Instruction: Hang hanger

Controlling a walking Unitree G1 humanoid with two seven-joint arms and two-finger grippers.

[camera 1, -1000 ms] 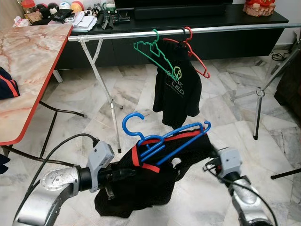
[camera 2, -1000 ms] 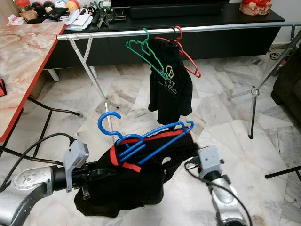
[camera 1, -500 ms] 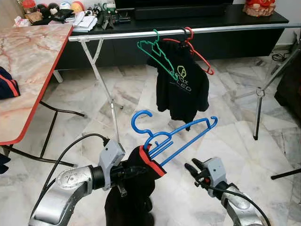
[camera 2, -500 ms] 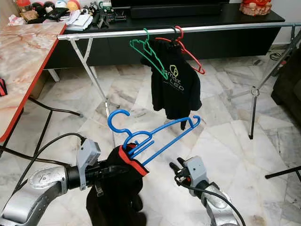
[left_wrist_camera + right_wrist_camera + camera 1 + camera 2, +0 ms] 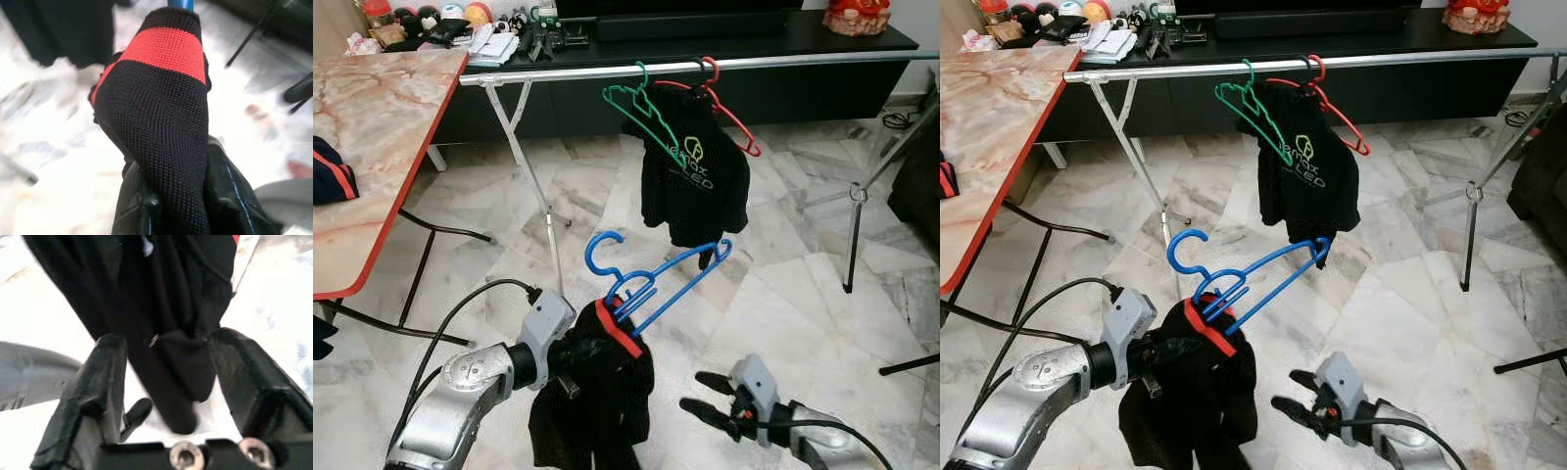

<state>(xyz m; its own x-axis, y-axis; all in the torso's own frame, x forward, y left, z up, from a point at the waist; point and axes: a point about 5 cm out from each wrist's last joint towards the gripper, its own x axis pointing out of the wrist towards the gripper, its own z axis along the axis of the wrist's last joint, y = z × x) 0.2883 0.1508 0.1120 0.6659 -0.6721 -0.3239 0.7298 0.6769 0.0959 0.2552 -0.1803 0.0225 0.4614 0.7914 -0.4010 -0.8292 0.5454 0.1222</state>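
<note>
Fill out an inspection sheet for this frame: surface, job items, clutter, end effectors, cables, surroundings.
Surface: marble tile floor; marble-top table with a dark garment at its edge.
Job items: blue hanger carrying a black garment with red collar; clothes rail bearing a green hanger and a red hanger with a black printed shirt.
Clutter: small items on the black cabinet.
End effectors: left end effector clamped on the collar; right end effector open, low beside the garment, holding nothing.
Cables: black cable looping over the left arm.
Surroundings: rail stand leg on the right.
</note>
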